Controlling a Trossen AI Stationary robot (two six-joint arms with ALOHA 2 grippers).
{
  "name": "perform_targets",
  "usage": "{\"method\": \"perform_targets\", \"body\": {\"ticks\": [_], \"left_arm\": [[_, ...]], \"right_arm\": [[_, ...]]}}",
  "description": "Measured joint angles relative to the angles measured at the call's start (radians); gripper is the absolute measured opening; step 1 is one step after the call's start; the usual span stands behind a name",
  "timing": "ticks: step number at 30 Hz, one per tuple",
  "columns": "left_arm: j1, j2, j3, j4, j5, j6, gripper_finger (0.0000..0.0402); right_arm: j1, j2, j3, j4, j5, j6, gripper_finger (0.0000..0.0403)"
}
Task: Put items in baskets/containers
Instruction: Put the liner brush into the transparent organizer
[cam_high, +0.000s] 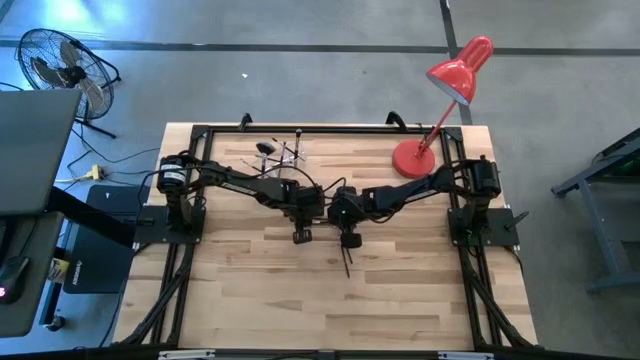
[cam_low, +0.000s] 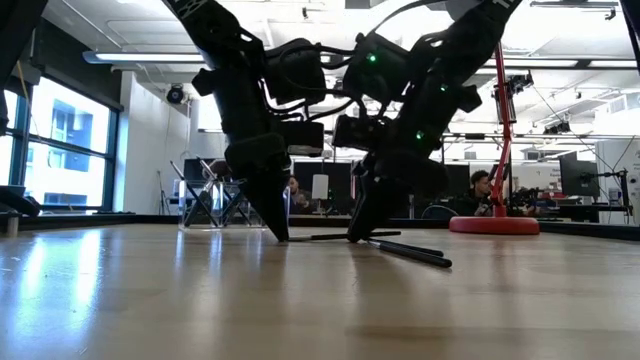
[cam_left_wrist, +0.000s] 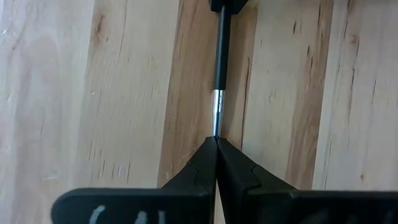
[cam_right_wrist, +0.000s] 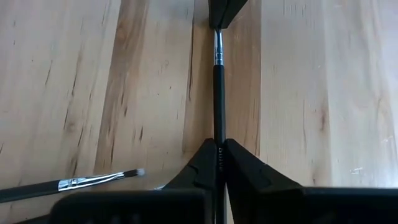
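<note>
1. The left gripper (cam_left_wrist: 216, 140) is down at the middle of the wooden table (cam_high: 400, 290); its fingers are pressed together on the silver ferrule end of a slim makeup brush (cam_left_wrist: 220, 62), which lies flat on the boards.
2. The right gripper (cam_right_wrist: 219, 144) faces it from the other end of the same brush; its fingers are closed on the black handle, so both arms have hold of one brush, tip to tip along its length.
3. In the low view both grippers touch down at the table surface with the brush level between them.
4. A second brush (cam_right_wrist: 74, 183) lies flat on the wood just beside the right gripper; in the low view it rests in front of that gripper.
5. The clear holder (cam_high: 282, 156) stands near the far edge, behind the left arm, with several brushes upright in it; it is apart from both grippers.
6. A red desk lamp (cam_high: 440, 100) stands at the far right corner.
</note>
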Motion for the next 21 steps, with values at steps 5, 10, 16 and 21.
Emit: {"method": "perform_targets", "body": {"ticks": [5, 10, 16, 21], "left_arm": [[0.001, -0.002, 0.001, 0.0, 0.041, 0.0, 0.0], [0.001, -0.039, 0.012, -0.015, 0.037, -0.004, 0.0001], [0.0, -0.137, 0.014, -0.064, -0.006, -0.027, 0.0001], [0.0, -0.227, 0.015, -0.104, -0.034, -0.066, 0.0001]], "right_arm": [[0.018, -0.032, -0.002, -0.019, 0.042, 0.02, 0.0008], [0.019, -0.047, -0.005, -0.036, 0.052, 0.049, 0.0007], [0.019, -0.058, -0.005, -0.042, 0.055, 0.08, 0.0007], [0.019, -0.099, -0.007, -0.049, 0.072, 0.08, 0.0007]]}}
